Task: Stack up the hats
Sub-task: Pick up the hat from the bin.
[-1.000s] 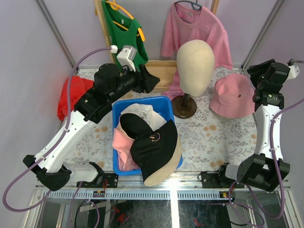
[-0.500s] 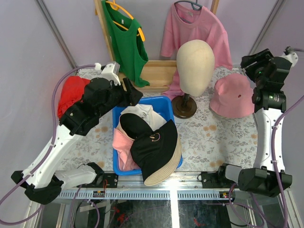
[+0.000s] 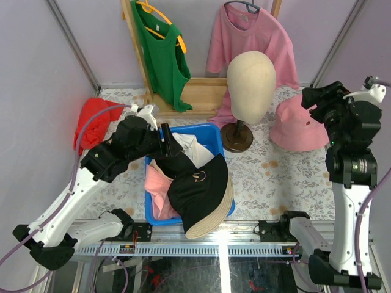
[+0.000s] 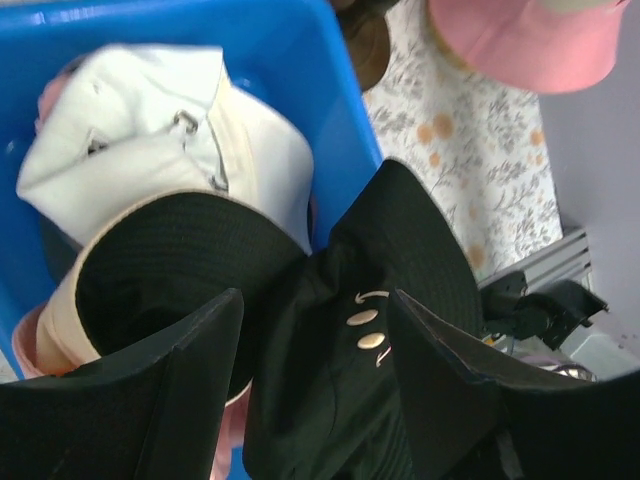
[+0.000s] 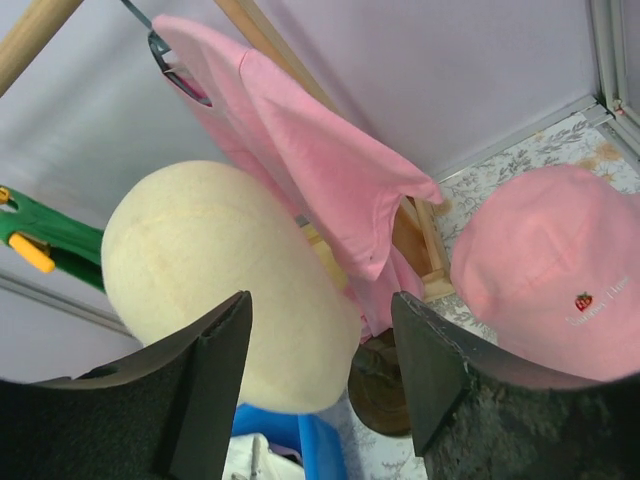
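"Progress on the stacking, by your reckoning?"

"Little, I'd judge. No tidy stack shows anywhere. Several hats lie heaped loosely in the blue bin (image 3: 201, 130) at the middle of the worktop's (image 3: 263, 171) near edge: a white hat (image 4: 150, 130) at the bin's far side, a pink hat (image 3: 157, 183) at its left wall, and a black bucket hat (image 3: 198, 183) draped over the near right rim. One pink bucket hat (image 3: 299, 125) sits alone by the far right corner."

"So what is left?"

"Nearly all of it, I think: lifting the hats out and setting them one on another."

"Where is the left gripper (image 4: 315, 310)?"

"Above the bin's far left corner, fingers parted to a middling gap, gripping nothing. The black bucket hat lies just below it, showing between the fingers; I cannot tell whether they touch the fabric."

"And the right gripper (image 5: 320, 320)?"

"Raised over the far right of the worktop, fingers likewise apart and empty. The lone pink bucket hat lies below and just to its left, not touched; the mannequin head (image 3: 250, 76) stands to its left."
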Motion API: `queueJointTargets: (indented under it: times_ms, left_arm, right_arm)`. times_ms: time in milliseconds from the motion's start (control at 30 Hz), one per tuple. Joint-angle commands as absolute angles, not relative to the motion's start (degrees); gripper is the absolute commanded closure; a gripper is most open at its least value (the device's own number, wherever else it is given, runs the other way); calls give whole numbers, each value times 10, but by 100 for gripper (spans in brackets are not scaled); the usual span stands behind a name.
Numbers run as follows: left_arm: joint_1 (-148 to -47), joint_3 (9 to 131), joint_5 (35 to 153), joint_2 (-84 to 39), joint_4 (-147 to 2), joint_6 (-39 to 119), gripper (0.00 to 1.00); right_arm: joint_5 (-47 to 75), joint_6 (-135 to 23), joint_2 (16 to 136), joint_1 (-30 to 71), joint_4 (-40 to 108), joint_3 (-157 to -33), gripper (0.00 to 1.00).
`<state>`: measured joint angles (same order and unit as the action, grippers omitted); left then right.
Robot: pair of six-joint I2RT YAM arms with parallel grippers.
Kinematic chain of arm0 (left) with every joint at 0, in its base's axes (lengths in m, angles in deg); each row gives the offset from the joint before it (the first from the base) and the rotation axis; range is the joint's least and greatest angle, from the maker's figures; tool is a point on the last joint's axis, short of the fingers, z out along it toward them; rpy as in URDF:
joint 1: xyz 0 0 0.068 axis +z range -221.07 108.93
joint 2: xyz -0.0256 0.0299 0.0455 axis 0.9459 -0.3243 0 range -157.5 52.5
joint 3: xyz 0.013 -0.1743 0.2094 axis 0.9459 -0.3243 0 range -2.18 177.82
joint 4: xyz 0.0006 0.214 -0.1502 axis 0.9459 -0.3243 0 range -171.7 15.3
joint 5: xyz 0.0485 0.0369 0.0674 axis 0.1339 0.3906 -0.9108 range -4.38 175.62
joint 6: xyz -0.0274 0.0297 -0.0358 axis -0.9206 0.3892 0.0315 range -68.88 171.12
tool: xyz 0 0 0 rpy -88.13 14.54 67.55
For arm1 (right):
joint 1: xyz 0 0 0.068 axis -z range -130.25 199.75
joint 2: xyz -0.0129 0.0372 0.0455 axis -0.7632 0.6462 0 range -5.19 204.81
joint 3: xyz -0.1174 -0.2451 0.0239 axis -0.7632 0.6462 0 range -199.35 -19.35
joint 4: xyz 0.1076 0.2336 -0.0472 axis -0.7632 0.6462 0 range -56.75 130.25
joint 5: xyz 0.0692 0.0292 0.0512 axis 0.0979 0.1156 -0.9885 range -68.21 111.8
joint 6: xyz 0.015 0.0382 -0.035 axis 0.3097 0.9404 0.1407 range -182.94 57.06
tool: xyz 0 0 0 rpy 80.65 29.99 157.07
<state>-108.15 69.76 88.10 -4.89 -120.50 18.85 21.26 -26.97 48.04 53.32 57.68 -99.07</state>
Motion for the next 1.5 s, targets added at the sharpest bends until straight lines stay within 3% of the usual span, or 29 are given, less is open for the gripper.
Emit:
queueJointTargets:
  times_ms: [0,233,333,433,467,700,867,1467]
  left_arm:
    - [-1081,667,920,-44,-1233,174,40]
    - [-1088,658,933,-79,-1245,177,39]
    - [-1089,651,933,-90,-1251,181,39]
    - [-1089,647,934,-101,-1256,185,39]
    - [-1089,646,936,-106,-1258,188,38]
    - [-1089,658,959,-152,-1267,207,38]
    - [-1090,660,971,-168,-1281,214,38]
    - [-1102,656,1081,-202,-1285,237,43]
  right_arm:
    - [209,-300,461,532,619,-1010,34]
    - [188,-302,481,532,624,-1056,31]
    - [176,-330,506,532,610,-1103,20]
    - [153,-356,529,532,560,-1137,2]
    - [143,-355,531,532,528,-1137,0]
    - [151,-257,475,532,284,-1026,0]
    - [135,-291,535,532,372,-1115,1]
    - [106,-316,571,532,402,-1137,0]
